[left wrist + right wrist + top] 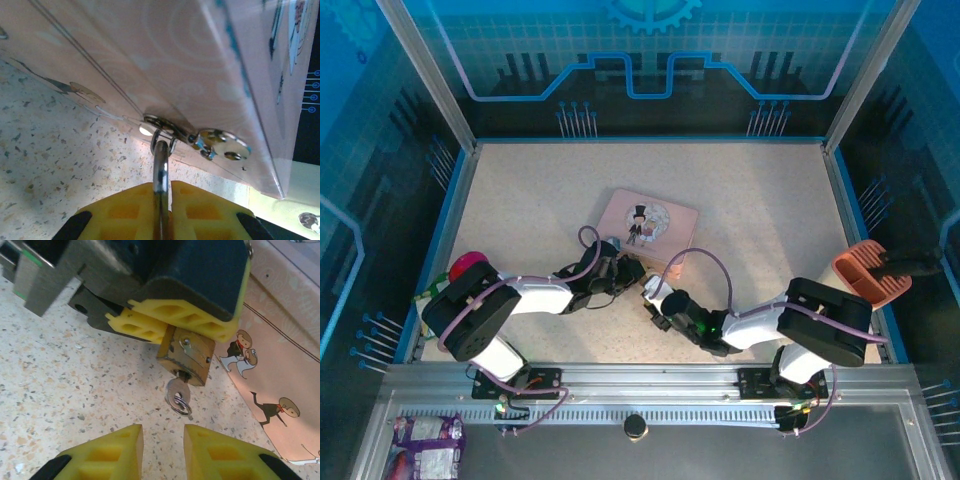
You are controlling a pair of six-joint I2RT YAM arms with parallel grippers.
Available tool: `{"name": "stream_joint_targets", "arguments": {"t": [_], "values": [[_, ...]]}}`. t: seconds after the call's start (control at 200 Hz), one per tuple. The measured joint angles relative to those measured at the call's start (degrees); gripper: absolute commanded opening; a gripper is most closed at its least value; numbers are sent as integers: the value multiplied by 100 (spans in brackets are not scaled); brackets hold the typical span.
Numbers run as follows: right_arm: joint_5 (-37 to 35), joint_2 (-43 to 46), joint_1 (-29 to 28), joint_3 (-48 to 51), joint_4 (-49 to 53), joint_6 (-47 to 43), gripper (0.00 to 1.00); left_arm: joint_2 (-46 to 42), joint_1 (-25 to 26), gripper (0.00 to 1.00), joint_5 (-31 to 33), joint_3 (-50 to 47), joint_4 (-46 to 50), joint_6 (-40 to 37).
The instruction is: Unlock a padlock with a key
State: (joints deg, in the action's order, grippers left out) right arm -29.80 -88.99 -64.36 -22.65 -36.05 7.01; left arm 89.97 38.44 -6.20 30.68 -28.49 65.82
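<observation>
A speckled beige table (520,200) sits inside blue-lit walls, and we see a pink tin (650,222) near the middle of the overhead frame. The left gripper (161,192) is clamped tight on the padlock (189,357). In its own view the silver shackle (160,165) rises from between the yellow fingers at bottom centre to a small metal ring on the tin's side. In the right wrist view the brass body hangs at centre, and the key (177,390) sticks out of its lower face. The right gripper (163,450), at the bottom edge, stands parted with nothing between its fingers, just short of the key.
</observation>
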Motion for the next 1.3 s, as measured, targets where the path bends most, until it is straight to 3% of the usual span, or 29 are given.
{"name": "stream_joint_targets", "arguments": {"t": [0.31, 1.235, 1.3], "values": [[-160, -214, -11, -170, -177, -2, 28, -46, 52, 0, 48, 26, 129, -44], [-472, -592, 2, -463, -61, 426, 8, -59, 79, 0, 153, 37, 168, -170], [-457, -592, 9, -470, -50, 553, 6, -61, 79, 4, 170, 37, 168, -188]]}}
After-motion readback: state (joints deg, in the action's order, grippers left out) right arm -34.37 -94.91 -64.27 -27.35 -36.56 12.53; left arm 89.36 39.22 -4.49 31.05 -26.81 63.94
